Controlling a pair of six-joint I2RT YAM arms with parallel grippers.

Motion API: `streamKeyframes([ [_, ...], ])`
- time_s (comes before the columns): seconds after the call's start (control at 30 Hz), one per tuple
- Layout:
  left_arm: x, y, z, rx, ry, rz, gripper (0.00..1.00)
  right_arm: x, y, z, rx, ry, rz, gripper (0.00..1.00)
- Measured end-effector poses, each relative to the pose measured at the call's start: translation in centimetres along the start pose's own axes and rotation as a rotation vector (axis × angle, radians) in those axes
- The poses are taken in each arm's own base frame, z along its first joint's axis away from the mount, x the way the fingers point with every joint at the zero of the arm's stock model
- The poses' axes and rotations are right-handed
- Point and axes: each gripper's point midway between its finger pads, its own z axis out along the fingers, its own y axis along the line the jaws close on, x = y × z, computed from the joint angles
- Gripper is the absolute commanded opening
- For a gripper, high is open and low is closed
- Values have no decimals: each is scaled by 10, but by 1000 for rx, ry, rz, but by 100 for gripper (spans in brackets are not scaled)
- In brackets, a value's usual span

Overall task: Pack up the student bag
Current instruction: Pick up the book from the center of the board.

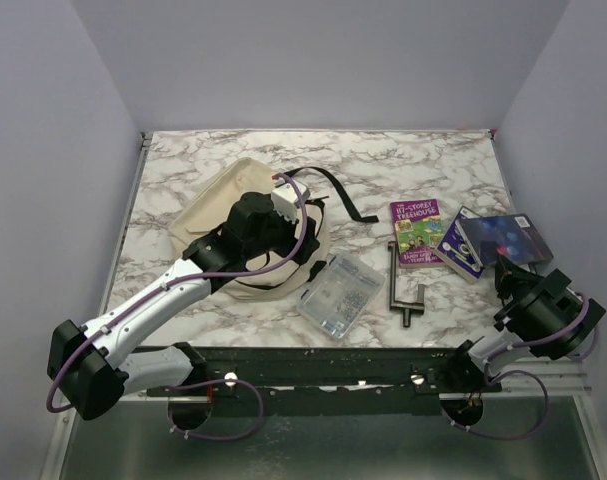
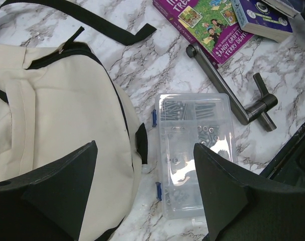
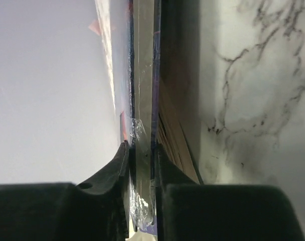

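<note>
Lying out are one student bag [image 1: 218, 185] and three books [image 1: 416, 232].

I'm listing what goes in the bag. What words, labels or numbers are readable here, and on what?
"-STOREY TREEHOUSE": title on the purple book; the number before it looks like 117, unsure.
"ANDY GRIFFI..." and "TERRY DENT...": same cover, lower edge, in the left wrist view; the ends are hidden.
Blue-purple and white book and dark blue book: print too small to read.
Clear box, tool, bag: no text visible.
</note>
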Motion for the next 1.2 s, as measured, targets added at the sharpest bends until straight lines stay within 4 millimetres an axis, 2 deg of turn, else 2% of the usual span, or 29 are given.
streamKeyframes([
  [0.1, 1, 1, 0, -3, 2, 1, 80, 1, 8, -1, -35, 12, -8, 9],
  [0.2, 1, 1, 0, -5, 1, 1, 80, 3, 14, -4, -49, 26, -14, 1],
  [0.33, 1, 1, 0, -6, 1, 1, 80, 8, 25, -14, -53, 46, -65, 0],
  [0.47, 1, 2, 0, -8, 1, 0, 79, 10, 50, -28, -69, 49, -179, 0],
  [0.57, 1, 5, 0, -24, 2, -22, 79, 22, 74, -31, -102, 85, -267, 0],
  [0.8, -8, 28, -2, -74, -13, -250, 79, 87, 114, -31, -154, 312, -340, 0],
  [0.93, -19, 35, -7, -15, -39, -443, 80, 134, 153, -42, -263, 463, -420, 0],
  [1.07, -35, 45, -17, 83, -107, -625, 85, 198, 191, -70, -410, 693, -504, 0],
  [1.2, -38, 49, -20, 190, -152, -769, 88, 265, 201, -110, -519, 946, -512, 0],
])
